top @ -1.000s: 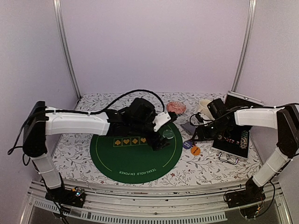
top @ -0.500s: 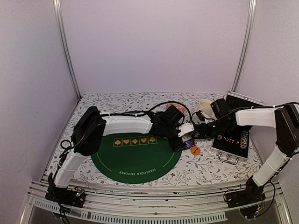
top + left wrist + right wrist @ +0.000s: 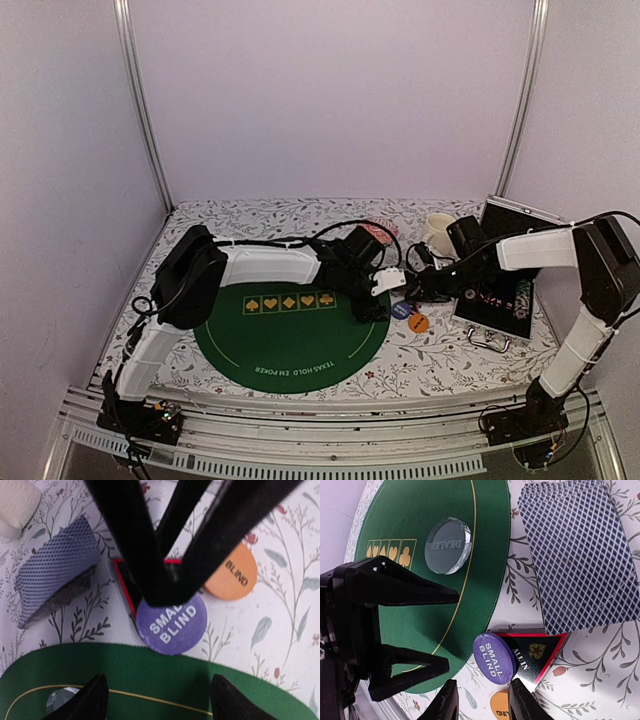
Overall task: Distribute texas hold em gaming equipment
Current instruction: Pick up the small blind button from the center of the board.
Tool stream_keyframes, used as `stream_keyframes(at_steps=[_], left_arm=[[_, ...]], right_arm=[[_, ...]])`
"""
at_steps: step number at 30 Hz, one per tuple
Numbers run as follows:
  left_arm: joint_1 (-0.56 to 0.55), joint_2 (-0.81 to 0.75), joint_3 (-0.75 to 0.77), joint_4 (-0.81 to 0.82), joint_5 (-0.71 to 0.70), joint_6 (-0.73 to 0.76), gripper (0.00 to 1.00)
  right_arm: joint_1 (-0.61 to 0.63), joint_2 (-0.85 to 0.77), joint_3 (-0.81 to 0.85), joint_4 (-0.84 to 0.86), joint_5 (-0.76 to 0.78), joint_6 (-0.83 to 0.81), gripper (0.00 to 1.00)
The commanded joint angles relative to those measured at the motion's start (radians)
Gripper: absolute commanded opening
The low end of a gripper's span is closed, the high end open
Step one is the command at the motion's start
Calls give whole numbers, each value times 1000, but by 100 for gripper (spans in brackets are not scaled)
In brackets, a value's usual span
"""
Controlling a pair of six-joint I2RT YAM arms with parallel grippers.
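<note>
The purple SMALL BLIND button (image 3: 494,658) leans tilted on the black-and-red triangular marker (image 3: 536,654), just off the green mat's (image 3: 280,340) right edge. My right gripper (image 3: 482,700) is down at it, fingers partly open and straddling its lower end, with a gap still showing. An orange BLIND button (image 3: 231,572) lies beside them. The blue-backed card deck (image 3: 580,555) sits just behind the marker. My left gripper (image 3: 162,700) hovers open over the mat's edge, pointing at the purple button (image 3: 171,625). The clear DEALER button (image 3: 447,539) rests on the mat.
An open black case (image 3: 497,300) holding chip stacks (image 3: 520,300) stands at the right. A cream mug (image 3: 438,230) and a pink-patterned bowl (image 3: 380,228) sit behind the two grippers. Both arms crowd the mat's right edge, fingers almost meeting.
My left arm has swung right from over the mat to its right edge, jaws narrowing. My right gripper has stayed by the purple button and its fingers have drawn closer together.
</note>
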Motion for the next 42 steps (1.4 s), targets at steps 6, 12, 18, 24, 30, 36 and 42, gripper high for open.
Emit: stream_keyframes(at_steps=[6,12,18,24,30,36,42], left_arm=[[17,-52,-87,96,32,73,63],[14,-16,-49,95,22,110,53],[15,-1,-33,84,36,155,46],[27,56,20,38,46,206,43],[33,70,11,55,61,231,42],[36,95,21,66,55,253,37],[41,123,32,72,46,247,29]], right_arm=[[-14,69,18,21,-43,-6,30],[-14,96,16,28,-68,-9,28],[-14,116,25,33,-71,-13,27],[-14,131,28,47,-85,-8,26],[-13,138,14,71,-94,3,25],[-14,147,5,91,-115,15,24],[-14,160,-1,109,-146,24,24]])
